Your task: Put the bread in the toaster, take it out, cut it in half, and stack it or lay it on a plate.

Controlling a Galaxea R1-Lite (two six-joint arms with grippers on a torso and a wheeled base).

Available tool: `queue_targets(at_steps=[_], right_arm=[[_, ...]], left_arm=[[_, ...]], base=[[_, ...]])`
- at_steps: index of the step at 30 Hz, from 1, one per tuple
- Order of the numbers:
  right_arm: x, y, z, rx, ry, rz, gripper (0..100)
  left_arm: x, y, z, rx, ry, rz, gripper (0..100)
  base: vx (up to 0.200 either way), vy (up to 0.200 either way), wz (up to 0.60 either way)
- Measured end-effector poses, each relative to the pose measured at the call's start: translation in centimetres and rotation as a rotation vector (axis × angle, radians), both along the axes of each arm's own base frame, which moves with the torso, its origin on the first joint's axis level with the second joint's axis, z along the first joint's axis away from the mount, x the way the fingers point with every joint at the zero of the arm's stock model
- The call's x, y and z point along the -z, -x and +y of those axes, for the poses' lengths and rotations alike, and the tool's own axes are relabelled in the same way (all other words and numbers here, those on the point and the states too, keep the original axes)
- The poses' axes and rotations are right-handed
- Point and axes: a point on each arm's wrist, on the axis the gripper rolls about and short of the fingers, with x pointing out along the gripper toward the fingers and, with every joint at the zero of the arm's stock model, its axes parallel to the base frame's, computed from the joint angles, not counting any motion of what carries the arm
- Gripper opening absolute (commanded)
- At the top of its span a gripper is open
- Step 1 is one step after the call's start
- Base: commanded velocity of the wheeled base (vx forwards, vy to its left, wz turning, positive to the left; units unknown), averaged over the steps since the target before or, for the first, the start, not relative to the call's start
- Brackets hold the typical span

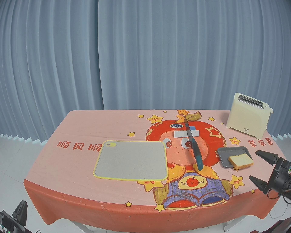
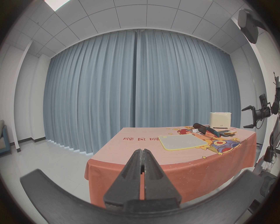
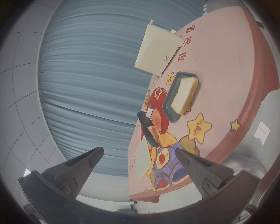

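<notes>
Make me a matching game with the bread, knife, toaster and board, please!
Things:
1. bread
2. knife
3. toaster
4. board

Clues:
A. cream-coloured
B. lying on the tray
C. grey with a yellow rim
D. has a teal handle

Pairs: 1-B, 2-D, 3-A, 4-C

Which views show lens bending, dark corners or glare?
Head view: mild bending, curtain bows; even light, no glare on the cutting board. Left wrist view: strong bending, curved ceiling, black corners, one bright ceiling lamp. Right wrist view: black rim, toaster evenly lit.
</notes>
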Motion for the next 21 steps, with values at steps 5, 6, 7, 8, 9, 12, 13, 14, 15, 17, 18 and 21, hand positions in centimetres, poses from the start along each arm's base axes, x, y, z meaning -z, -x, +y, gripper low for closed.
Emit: queue_targets(at_steps=[5,6,7,8,9,12,13,14,15,17,18,21], right_arm=[[1.1,-1.7,-1.7,-0.009,-0.003,0.034,100],[1.3,-2.0,-2.1,-0.010,-0.001,0.042,100],[1.5,-2.1,-2.3,-0.010,0.003,0.046,100],[1.8,-2.4,-2.6,-0.005,0.006,0.057,100],[2.1,-2.6,-2.8,0.002,0.005,0.070,100],[2.7,-2.9,-3.1,0.011,0.000,0.106,100],[2.8,-3.0,-3.2,0.013,-0.001,0.115,100],[3.0,-3.1,-3.3,0.014,0.000,0.124,100],[3.2,-3.2,-3.3,0.013,0.004,0.132,100],[3.5,-3.3,-3.4,0.010,0.019,0.142,100],[3.7,-3.4,-3.5,0.007,0.028,0.146,100],[4.2,-3.6,-3.7,0.001,0.045,0.165,100]], left_arm=[[0.0,0.0,0.0,0.000,0.000,0.000,0],[0.0,0.0,0.0,0.000,0.000,0.000,0],[0.0,0.0,0.0,0.000,0.000,0.000,0],[0.0,0.0,0.0,0.000,0.000,0.000,0],[0.0,0.0,0.0,0.000,0.000,0.000,0],[0.0,0.0,0.0,0.000,0.000,0.000,0],[0.0,0.0,0.0,0.000,0.000,0.000,0],[0.0,0.0,0.0,0.000,0.000,0.000,0],[0.0,0.0,0.0,0.000,0.000,0.000,0],[0.0,0.0,0.0,0.000,0.000,0.000,0],[0.0,0.0,0.0,0.000,0.000,0.000,0],[0.0,0.0,0.0,0.000,0.000,0.000,0]], base=[[0.000,0.000,0.00],[0.000,0.000,0.00],[0.000,0.000,0.00],[0.000,0.000,0.00],[0.000,0.000,0.00],[0.000,0.000,0.00],[0.000,0.000,0.00],[0.000,0.000,0.00],[0.000,0.000,0.00],[0.000,0.000,0.00],[0.000,0.000,0.00],[0.000,0.000,0.00]])
